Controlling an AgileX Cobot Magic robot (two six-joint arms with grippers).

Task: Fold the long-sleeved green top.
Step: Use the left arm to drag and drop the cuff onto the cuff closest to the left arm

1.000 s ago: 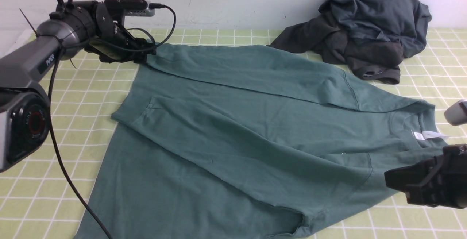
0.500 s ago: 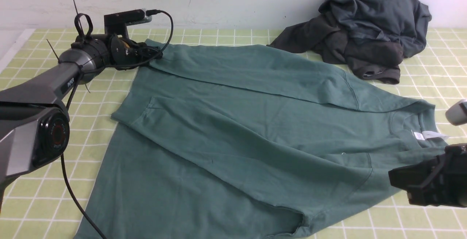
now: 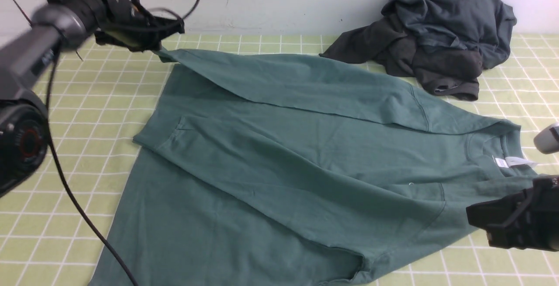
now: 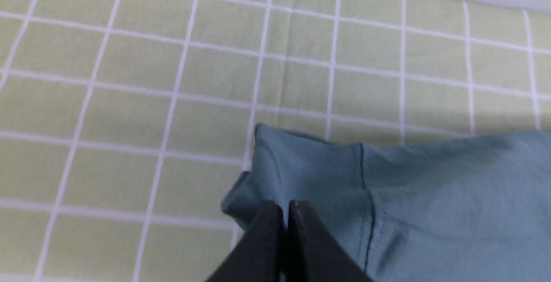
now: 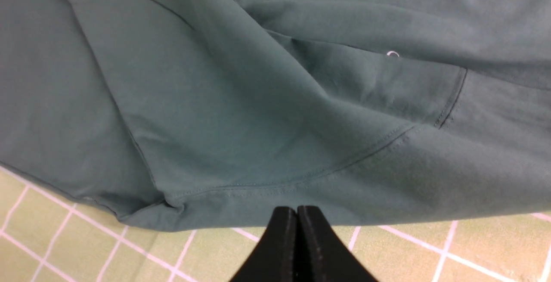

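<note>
My left gripper [image 4: 285, 208] has clamped and lifted since a second ago, pinching the ribbed cuff [image 4: 267, 161] of the soft teal-green long-sleeved top [image 3: 284, 155] at 11 o'clock, ready for folding the sleeve in. Right gripper [image 5: 296, 214] is pressed together, empty, at 4 o'clock.

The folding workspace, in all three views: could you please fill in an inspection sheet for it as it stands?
Surface: checked cloth, light green with white grid lines, lying flat.
Job's things: green long-sleeved top spread out, near sleeve laid across the body, neck label showing at the right.
Clutter: dark garments heaped at the far right by the wall.
Grippers: left gripper shut on the far sleeve's cuff; right gripper shut, nothing seen held, at the top's near right edge.
Cables: black cable hangs from the left arm, passing before the top's near left corner.
Surroundings: pale wall behind; nothing else seen.
</note>
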